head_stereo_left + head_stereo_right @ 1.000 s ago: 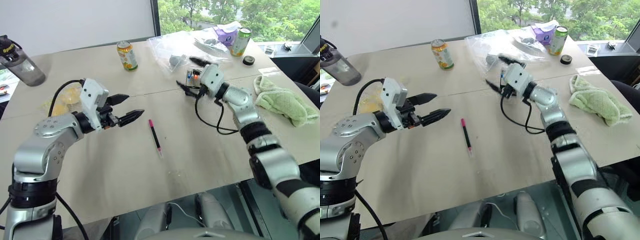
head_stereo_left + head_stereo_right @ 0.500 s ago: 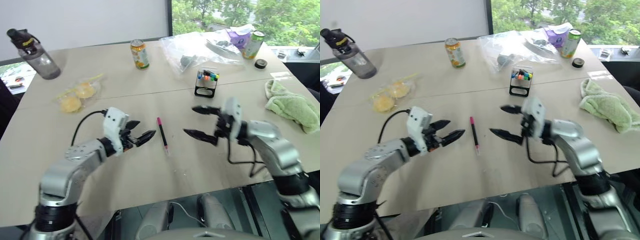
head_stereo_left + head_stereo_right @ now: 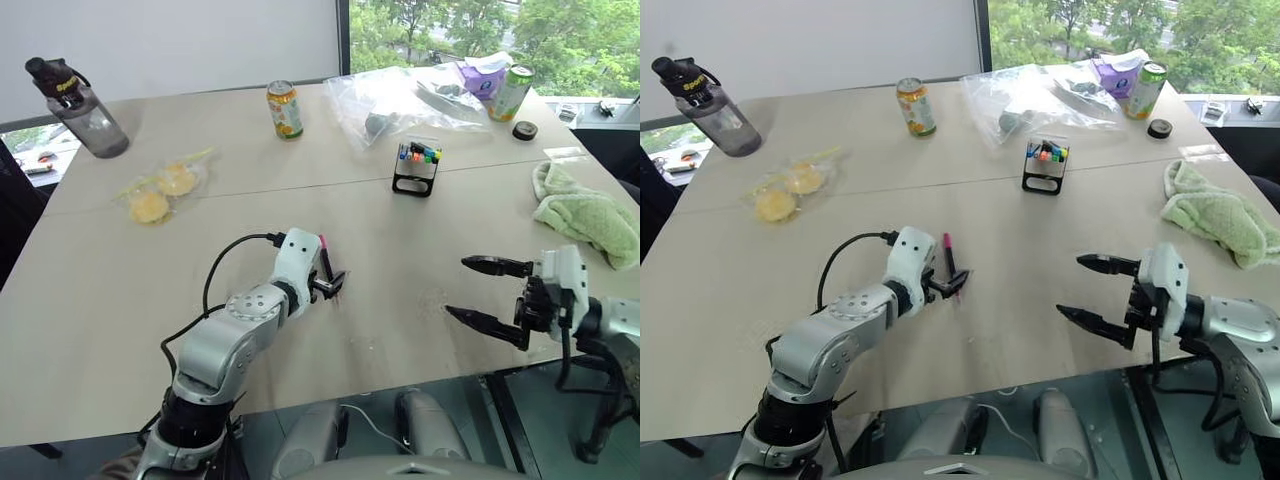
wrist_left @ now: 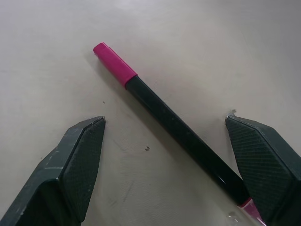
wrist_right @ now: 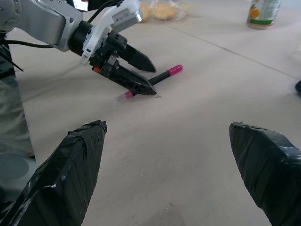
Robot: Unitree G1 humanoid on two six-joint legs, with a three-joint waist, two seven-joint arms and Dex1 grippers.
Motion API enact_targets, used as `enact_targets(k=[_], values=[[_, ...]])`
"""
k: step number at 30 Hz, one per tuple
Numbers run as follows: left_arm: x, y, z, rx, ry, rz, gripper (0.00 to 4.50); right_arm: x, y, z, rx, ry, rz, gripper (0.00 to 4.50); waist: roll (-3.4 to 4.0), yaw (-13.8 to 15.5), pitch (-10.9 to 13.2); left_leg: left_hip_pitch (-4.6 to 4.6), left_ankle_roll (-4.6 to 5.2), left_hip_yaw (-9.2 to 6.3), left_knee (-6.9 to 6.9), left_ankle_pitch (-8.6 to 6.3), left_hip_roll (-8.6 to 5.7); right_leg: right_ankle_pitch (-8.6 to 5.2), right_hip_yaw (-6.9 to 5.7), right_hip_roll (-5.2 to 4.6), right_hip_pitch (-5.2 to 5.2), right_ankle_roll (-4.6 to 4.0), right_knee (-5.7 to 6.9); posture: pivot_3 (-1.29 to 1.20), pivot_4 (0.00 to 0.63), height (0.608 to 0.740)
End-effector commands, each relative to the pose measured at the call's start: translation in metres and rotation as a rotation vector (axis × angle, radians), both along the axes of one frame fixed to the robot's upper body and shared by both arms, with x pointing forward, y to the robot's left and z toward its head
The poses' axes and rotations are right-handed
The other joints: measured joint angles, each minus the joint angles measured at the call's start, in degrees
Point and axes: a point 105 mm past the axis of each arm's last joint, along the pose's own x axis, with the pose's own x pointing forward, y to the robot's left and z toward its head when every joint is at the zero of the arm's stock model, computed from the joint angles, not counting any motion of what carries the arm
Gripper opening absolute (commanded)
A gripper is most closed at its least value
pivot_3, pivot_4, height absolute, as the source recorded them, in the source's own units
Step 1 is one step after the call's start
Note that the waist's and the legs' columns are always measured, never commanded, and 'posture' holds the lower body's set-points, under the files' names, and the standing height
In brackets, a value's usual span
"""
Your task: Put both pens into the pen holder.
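A slim black pen with a pink cap lies flat on the beige table, near the middle. My left gripper is down at the table, open, one finger on each side of the pen's barrel, not closed on it. The pen holder, a small black mesh box, stands farther back and right of centre with several bright-topped things in it; I cannot tell whether the other pen is among them. My right gripper hangs open and empty over the near right of the table, well away from the pen and the holder.
At the back are an orange can, a green can, a clear plastic bag and a tape roll. A dark water bottle stands far left, a bag of yellow items nearby, a green towel right.
My left gripper sank and came right until its open fingers stand either side of the pen. My right arm drew back from the pen holder to the table's near right. The camera view shifted too.
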Motion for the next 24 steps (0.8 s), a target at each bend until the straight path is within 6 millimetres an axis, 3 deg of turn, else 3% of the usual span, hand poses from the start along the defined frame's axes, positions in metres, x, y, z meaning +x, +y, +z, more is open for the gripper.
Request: enact_targets(k=[1,5,11,16,19,24], values=[[0.0,0.028,-0.021,0.105,0.086,0.152,3.95,-0.004,0.002,0.016,0.013,-0.086,0.002,4.48,0.0,-0.2,0.0,0.33,0.02,0.01,-0.07,-0.03,0.03,-0.02,0.0,0.01,0.31,0.01,-0.06,0.0,0.15,0.739],[0.002,0.033,-0.025,0.151,0.091,0.183,2.68,-0.002,0.004,0.018,0.039,-0.078,-0.013,4.5,0.0,-0.7,0.0,0.82,0.19,0.01,-0.09,-0.25,0.2,-0.04,-0.02,0.16,0.82,0.03,-0.17,0.0,0.15,0.739],[0.004,0.034,-0.025,0.156,0.085,0.213,0.01,0.0,0.006,0.018,0.031,-0.069,0.003,4.5,0.02,-0.8,0.0,1.39,0.19,0.08,-0.1,-0.38,0.46,-0.19,-0.01,0.35,1.45,0.27,-0.34,0.0,0.15,0.739],[0.005,0.027,-0.015,0.113,0.005,0.144,0.01,0.007,0.018,0.015,0.052,-0.051,-0.002,4.5,0.04,-0.9,0.0,1.42,0.13,0.11,-0.1,-0.4,0.59,-0.18,0.01,0.44,1.44,0.25,-0.34,0.0,0.15,0.739],[0.009,0.014,0.005,-0.034,-0.096,0.062,0.01,0.019,0.034,0.005,0.057,0.048,-0.061,4.5,0.05,-0.7,0.0,1.4,0.08,0.13,-0.11,-0.42,0.65,-0.06,0.02,0.47,1.4,0.03,-0.34,0.0,0.15,0.739],[0.001,-0.022,0.058,-0.376,-0.28,-0.176,0.01,0.034,0.077,0.017,0.248,0.159,-0.069,4.5,0.02,0.2,0.1,1.12,-0.16,0.11,-0.07,-0.28,0.62,-0.04,-0.01,0.44,1.17,-0.01,-0.44,0.0,0.15,0.739]])
